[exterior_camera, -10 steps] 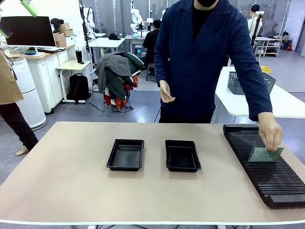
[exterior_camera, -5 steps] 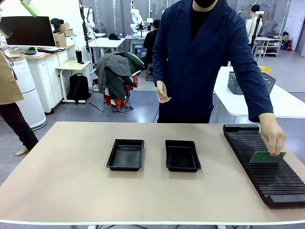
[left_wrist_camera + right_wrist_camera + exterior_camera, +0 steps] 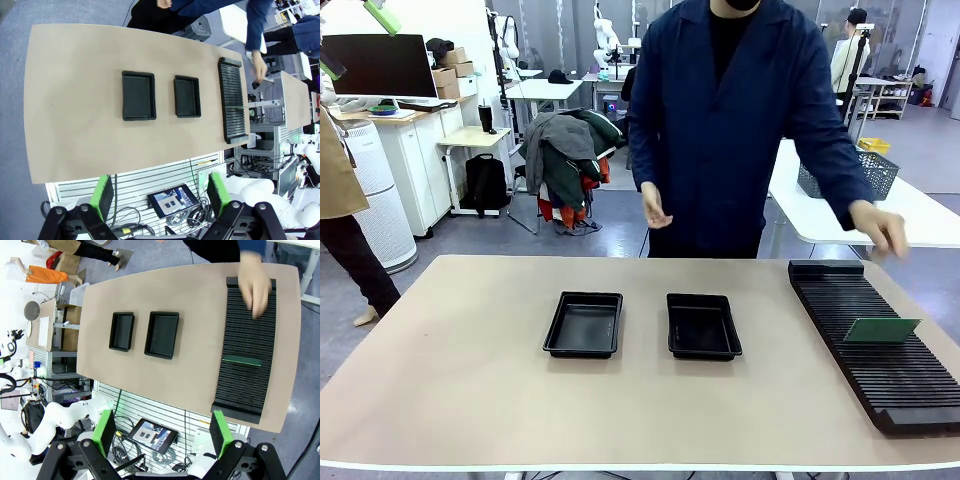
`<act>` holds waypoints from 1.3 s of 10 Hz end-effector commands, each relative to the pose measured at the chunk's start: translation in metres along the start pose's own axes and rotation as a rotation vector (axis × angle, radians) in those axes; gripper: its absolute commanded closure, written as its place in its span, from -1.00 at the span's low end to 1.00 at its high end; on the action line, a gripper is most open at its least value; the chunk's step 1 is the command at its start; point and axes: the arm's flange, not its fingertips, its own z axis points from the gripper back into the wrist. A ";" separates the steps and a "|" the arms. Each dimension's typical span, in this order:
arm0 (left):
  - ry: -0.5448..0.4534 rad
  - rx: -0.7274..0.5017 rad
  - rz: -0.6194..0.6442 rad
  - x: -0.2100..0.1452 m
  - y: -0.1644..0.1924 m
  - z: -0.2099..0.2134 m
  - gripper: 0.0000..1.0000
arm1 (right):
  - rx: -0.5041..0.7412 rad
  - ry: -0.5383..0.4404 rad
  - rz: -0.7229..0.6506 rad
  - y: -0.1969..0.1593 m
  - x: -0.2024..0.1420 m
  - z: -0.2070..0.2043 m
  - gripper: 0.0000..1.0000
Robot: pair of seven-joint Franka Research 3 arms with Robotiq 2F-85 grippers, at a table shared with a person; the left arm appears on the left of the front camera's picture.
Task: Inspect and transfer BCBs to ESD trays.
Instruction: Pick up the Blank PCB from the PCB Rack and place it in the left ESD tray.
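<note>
Our right gripper (image 3: pixel 162 434) hangs high above the table (image 3: pixel 195 305) with its green-padded fingers spread wide and nothing between them. Our left gripper (image 3: pixel 160 195) hangs just as high, jaws likewise parted and empty.

Looking down from the right gripper, the one BCB (image 3: pixel 242 360) lies below and ahead, on the side of its right finger. It stands on its long edge in a slot of the black ribbed rack (image 3: pixel 245 340). From the front the board (image 3: pixel 882 329) is tilted rather than lying flat. Its long axis runs along the slot, across the rack's width. The rack sits on our right-hand side of the table, so we judge the right arm the nearer one for any pick.

The two ESD trays (image 3: pixel 121 331) (image 3: pixel 162 334) lie side by side off to the left finger's side of the board, well apart from the rack, and both look bare. Seen from the left gripper, the trays sit almost straight below and ahead, with the rack farther off to one side.

Beyond the board, at the rack's far end, the person's hand (image 3: pixel 255 285) is blurred above the slots and apart from the board.

The coming grasp should turn on that axis. Fingers closing across the board's thin faces would need the wrist lined up with the slot, then a lift and a carry toward the nearer tray.
</note>
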 end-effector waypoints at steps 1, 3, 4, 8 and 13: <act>-0.004 -0.003 0.002 -0.001 0.001 -0.001 -1.00 | 0.004 -0.001 -0.001 -0.001 0.000 0.000 -1.00; -0.004 -0.003 0.002 -0.001 0.001 -0.001 -1.00 | 0.004 -0.001 -0.001 -0.001 0.000 0.000 -1.00; -0.004 -0.003 0.002 -0.001 0.001 -0.001 -1.00 | 0.004 -0.001 -0.001 -0.001 0.000 0.000 -1.00; -0.004 -0.003 0.002 -0.001 0.001 -0.001 -1.00 | 0.004 -0.001 -0.001 -0.001 0.000 0.000 -1.00; -0.004 -0.003 0.002 -0.001 0.001 -0.001 -1.00 | -0.169 0.014 0.344 -0.026 -0.007 -0.052 -1.00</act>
